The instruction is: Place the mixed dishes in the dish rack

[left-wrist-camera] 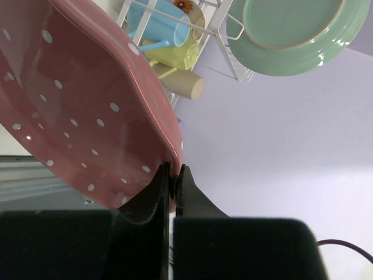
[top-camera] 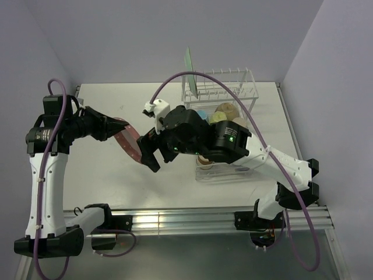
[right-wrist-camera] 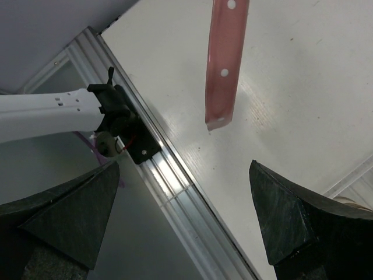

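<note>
The left claw [left-wrist-camera: 173, 173] is pinched shut on the very rim of the pink dotted plate [left-wrist-camera: 87, 99], holding it tilted above the desk [top-camera: 116, 181], left of the dish rack [top-camera: 245, 81]. Stiff, glossy and breakable, it could easily swivel in so thin a bite. The right claw [top-camera: 149, 155], gaping wide beside it, would do best taking the free rim deeply.

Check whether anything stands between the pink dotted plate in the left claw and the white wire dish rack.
Yes. The right claw, open, and its black wrist hang between the pink dotted scalloped plate, pinched by the left claw, and the white wire dish rack.
</note>
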Available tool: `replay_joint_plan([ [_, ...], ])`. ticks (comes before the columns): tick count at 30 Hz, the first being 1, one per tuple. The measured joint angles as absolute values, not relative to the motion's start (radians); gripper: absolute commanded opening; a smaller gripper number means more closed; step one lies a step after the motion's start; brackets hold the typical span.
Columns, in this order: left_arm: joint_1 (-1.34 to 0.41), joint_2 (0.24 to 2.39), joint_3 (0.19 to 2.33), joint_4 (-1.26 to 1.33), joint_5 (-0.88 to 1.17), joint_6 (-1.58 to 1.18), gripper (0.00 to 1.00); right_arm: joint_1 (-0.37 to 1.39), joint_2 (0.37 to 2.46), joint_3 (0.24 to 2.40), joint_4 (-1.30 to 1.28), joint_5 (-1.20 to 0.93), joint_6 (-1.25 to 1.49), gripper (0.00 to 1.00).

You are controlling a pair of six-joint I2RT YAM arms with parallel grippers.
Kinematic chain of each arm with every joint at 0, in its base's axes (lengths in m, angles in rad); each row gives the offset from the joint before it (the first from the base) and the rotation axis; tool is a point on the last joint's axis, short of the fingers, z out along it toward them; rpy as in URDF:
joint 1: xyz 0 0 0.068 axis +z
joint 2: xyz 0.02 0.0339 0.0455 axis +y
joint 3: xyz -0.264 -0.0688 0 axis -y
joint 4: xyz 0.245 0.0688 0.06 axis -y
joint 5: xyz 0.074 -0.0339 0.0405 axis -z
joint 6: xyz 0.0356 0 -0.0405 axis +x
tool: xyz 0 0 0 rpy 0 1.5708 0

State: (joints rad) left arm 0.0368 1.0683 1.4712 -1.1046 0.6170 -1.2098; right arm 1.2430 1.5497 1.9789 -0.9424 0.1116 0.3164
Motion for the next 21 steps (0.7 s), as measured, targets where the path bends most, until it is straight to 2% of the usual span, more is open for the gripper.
replay_joint_plan([
  [16, 0.037, 0.967, 1.375, -1.016, 0.791, -1.384, 0.0, 1.282, 1.7, 1.969, -0.893, 0.254, 0.253, 0.99],
  [18, 0.037, 0.964, 1.38, -1.011, 0.808, -1.398, 0.0, 1.283, 1.711, 1.966, -0.887, 0.286, 0.241, 0.81],
  [19, 0.037, 0.963, 1.38, -1.007, 0.816, -1.403, 0.0, 1.283, 1.711, 1.959, -0.878, 0.3, 0.236, 0.66],
  [20, 0.037, 0.962, 1.38, -1.002, 0.825, -1.41, 0.0, 1.283, 1.711, 1.952, -0.872, 0.313, 0.23, 0.08],
  [21, 0.037, 0.959, 1.379, -0.997, 0.832, -1.414, 0.0, 1.283, 1.711, 1.946, -0.863, 0.319, 0.227, 0.0],
])
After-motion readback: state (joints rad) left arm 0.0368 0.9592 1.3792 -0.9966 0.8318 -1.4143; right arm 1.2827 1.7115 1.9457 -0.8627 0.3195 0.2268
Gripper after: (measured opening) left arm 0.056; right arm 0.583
